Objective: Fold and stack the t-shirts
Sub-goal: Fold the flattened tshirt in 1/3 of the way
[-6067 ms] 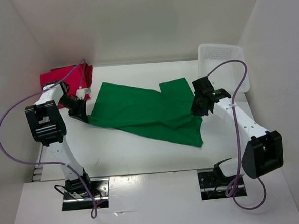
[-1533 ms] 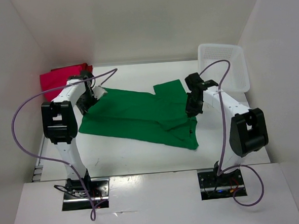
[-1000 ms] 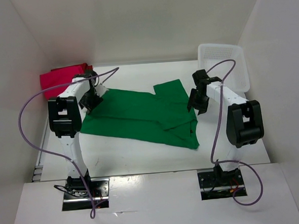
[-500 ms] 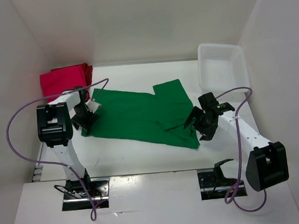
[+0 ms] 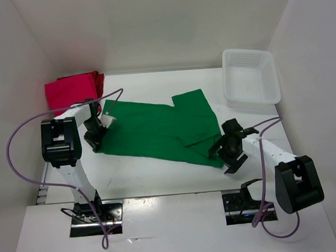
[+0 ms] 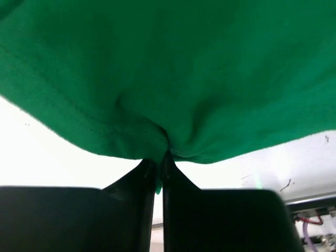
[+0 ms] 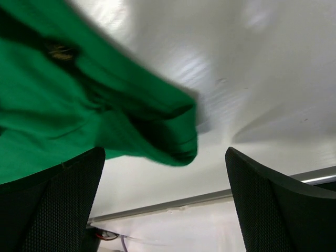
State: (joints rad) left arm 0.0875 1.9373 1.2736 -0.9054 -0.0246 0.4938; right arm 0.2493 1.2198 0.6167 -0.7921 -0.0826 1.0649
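Green t-shirt (image 5: 157, 129) flat, long axis left-right; left pincer (image 6: 160, 164) pinching its edge, right pincer (image 5: 223, 158) spread.

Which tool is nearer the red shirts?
Left. The left tool sits just nearside of the red shirts, pinching the green shirt's edge; the right tool is across the table.

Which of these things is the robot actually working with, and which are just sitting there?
Part of the job: green t-shirt, pinched by the left gripper; red t-shirts at the back left; open right gripper.
Just lying about: white plastic basket.
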